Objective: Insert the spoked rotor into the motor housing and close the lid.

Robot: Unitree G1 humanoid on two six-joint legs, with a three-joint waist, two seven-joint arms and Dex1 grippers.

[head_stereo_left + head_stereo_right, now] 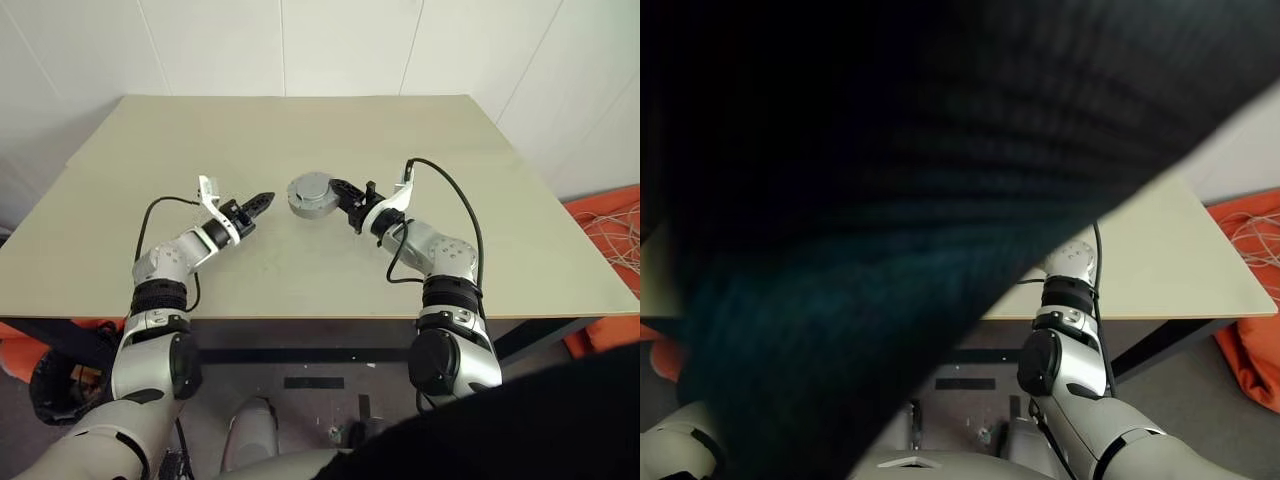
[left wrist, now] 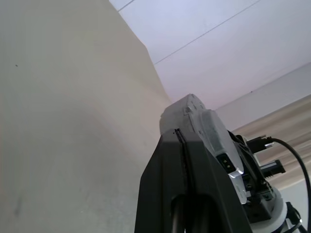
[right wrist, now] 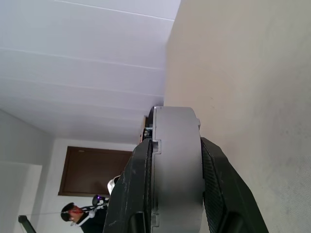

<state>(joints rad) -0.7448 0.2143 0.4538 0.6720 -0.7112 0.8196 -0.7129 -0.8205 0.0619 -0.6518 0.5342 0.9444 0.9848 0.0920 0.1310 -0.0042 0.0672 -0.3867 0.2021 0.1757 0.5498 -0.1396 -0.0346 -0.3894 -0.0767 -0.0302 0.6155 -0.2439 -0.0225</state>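
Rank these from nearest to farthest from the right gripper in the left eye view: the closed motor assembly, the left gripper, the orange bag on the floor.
1. The motor assembly: clamped between the fingers of the right gripper, raised over the middle of the table.
2. The left gripper: shut and empty, just across the assembly on the robot's left.
3. The orange bag: off the table, on the floor at the far right.

A beige table (image 1: 300, 270) stands beside orange fabric (image 1: 610, 235).
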